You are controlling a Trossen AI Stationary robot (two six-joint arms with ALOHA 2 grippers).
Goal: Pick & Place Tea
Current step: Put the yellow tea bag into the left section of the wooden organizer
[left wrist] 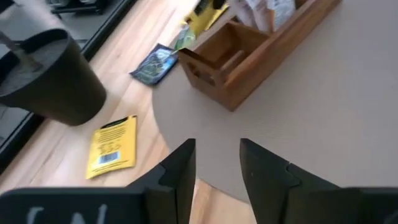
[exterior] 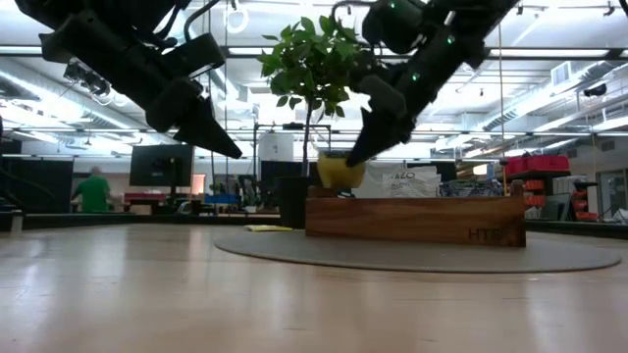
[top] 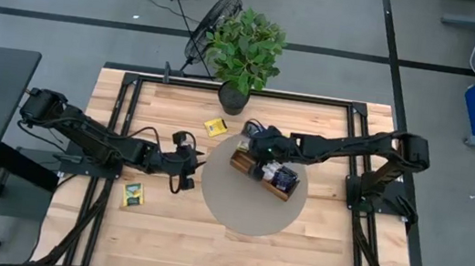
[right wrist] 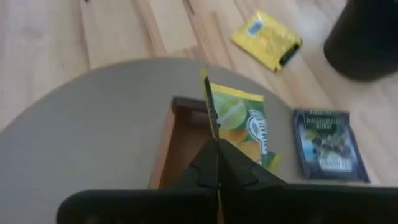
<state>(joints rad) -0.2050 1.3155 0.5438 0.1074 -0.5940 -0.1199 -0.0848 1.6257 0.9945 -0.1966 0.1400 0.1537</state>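
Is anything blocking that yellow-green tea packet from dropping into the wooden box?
Nothing visible. The right gripper holds the packet just above the box's open end compartment, which looks empty below it.

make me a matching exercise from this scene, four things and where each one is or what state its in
Column one:
1. right gripper
2. left gripper
3. dark blue packet
4. wooden box

Column two:
A. fingers open, holding nothing
B. lying flat where the round mat meets the wood
C. standing on the round mat
D. pinching a yellow-green packet over the box end

Pairs: 1-D, 2-A, 3-B, 4-C
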